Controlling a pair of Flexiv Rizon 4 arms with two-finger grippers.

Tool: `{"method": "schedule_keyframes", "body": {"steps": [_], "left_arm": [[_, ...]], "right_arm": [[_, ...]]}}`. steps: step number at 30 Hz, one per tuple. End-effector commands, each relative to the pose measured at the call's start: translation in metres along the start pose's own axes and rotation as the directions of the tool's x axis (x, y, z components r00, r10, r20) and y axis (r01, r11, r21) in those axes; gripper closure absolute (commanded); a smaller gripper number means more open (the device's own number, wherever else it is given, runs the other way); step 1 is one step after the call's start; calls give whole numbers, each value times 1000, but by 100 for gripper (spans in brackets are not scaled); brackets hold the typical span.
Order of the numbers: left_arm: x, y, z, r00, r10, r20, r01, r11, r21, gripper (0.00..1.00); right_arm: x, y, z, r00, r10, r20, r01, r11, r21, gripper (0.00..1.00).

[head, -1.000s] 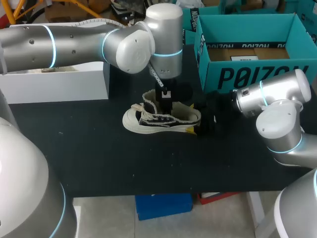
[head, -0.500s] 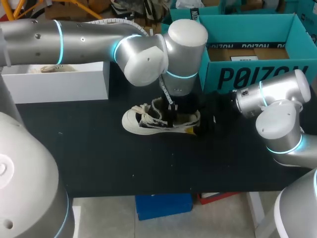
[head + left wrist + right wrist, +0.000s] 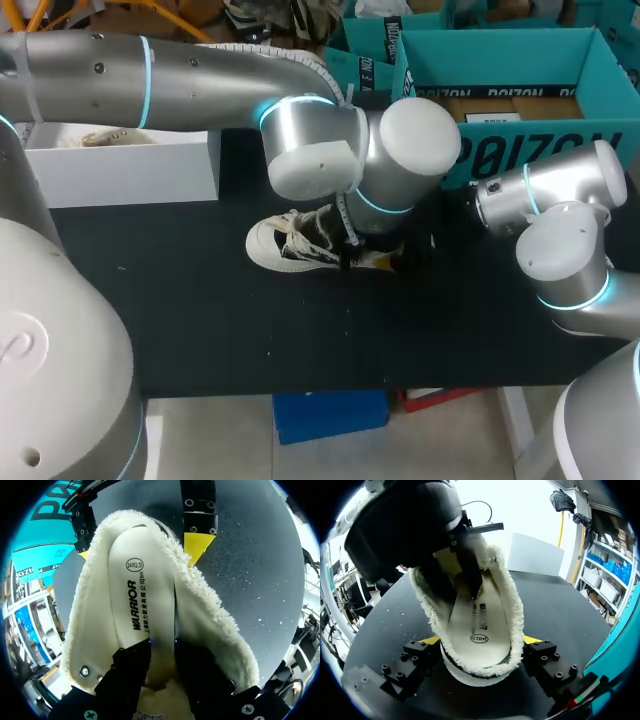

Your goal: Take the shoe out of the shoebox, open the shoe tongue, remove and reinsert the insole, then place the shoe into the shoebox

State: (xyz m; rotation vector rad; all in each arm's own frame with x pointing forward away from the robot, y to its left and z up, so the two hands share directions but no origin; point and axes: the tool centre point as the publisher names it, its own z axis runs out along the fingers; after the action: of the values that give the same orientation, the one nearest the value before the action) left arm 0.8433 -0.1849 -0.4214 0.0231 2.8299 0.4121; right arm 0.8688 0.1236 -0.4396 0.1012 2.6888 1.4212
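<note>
Right wrist view: right end effector [image 3: 481, 642] clamps the shoe [image 3: 482, 612] at its heel; left end effector [image 3: 160, 672] sits inside, grip unclear.

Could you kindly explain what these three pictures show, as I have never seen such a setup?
These are two robot arms at a black table. The head view looks down from above and behind: the left arm enters from the left, the right arm from the right. The two round pictures come from a camera on each wrist, looking out along that arm's gripper. On the table are a fleece-lined shoe, a teal shoebox behind it and a white box to the left. The right gripper, with yellow tips, clamps the shoe's heel from both sides. The left gripper is down inside the shoe, at the insole; whether it grips it, I cannot tell.
</note>
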Motion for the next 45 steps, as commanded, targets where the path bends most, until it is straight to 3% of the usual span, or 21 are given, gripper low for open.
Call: {"method": "schedule_keyframes", "body": {"steps": [1, 7, 9, 11, 13, 14, 16, 20, 22, 25, 28, 35, 38, 39, 45], "left_arm": [[16, 7, 71, 994, -15, 112, 15, 1000, 0, 70], [0, 12, 86, 979, -33, 200, 37, 999, -13, 65], [-6, 13, 92, 977, -39, 209, 42, 999, -12, 85], [-12, 15, 97, 975, -44, 216, 46, 999, -8, 87], [-19, 16, 101, 973, -52, 225, 55, 998, -4, 100], [-23, 17, 103, 971, -61, 230, 62, 998, 1, 100], [-31, 17, 105, 970, -64, 237, 65, 998, 2, 86], [-44, 15, 111, 964, -66, 258, 66, 998, 9, 84], [-50, 15, 114, 965, -63, 256, 61, 998, 14, 73], [-56, 13, 117, 963, -67, 263, 65, 998, 16, 80], [-62, 10, 122, 959, -69, 276, 68, 998, 14, 76], [-69, 8, 126, 947, -83, 309, 83, 996, 13, 77], [-70, 7, 129, 947, -81, 312, 81, 997, 13, 81], [-70, 6, 130, 950, -82, 300, 81, 997, 17, 100], [-63, 6, 128, 969, -72, 236, 65, 997, 38, 100]], "right_arm": [[-3, -3, 1, 1000, 4, 2, -4, 1000, 2, 100], [-3, -3, 1, 1000, 4, 2, -4, 1000, 2, 100], [-3, -3, 1, 1000, 4, 2, -4, 1000, 2, 100], [-3, -3, 1, 1000, 4, 2, -4, 1000, 2, 100], [-3, -3, 1, 1000, 4, 2, -4, 1000, 2, 100], [-3, -3, 1, 1000, 4, 2, -4, 1000, 2, 100], [-3, -3, 1, 1000, 4, 2, -4, 1000, 2, 100], [-3, -3, 1, 1000, 4, 2, -4, 1000, 2, 100], [-3, -3, 1, 1000, 4, 2, -4, 1000, 2, 100], [-3, -3, 1, 1000, 4, 2, -4, 1000, 2, 100], [-3, -3, 1, 1000, 4, 2, -4, 1000, 2, 100], [-3, -3, 1, 1000, 4, 2, -4, 1000, 2, 100], [-3, -3, 1, 1000, 4, 2, -4, 1000, 2, 100], [-3, -3, 1, 1000, 4, 2, -4, 1000, 2, 100], [-3, -3, 1, 1000, 4, 2, -4, 1000, 2, 100]]}}
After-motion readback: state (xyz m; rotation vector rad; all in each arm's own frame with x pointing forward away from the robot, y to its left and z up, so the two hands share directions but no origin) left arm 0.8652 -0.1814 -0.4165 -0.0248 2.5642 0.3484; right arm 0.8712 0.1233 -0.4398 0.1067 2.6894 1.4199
